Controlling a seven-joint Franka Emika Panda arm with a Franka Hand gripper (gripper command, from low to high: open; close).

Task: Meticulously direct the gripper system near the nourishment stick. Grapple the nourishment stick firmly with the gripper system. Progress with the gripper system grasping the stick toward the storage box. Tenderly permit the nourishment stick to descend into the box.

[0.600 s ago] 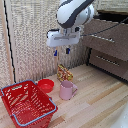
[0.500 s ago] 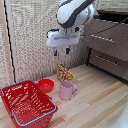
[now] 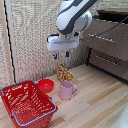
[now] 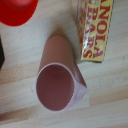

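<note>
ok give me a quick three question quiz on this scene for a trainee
1. True or false: the gripper is holding the snack packet.
2. Which thing stands closest to the pink mug? A) the red basket B) the snack packet C) the drawer unit
3. Fill in: the small red bowl sits between the basket and the ____.

Key
1. False: the gripper hangs above the packet, which rests on the table.
2. B: in the wrist view the packet lies right beside the mug.
3. Snack packet.
</note>
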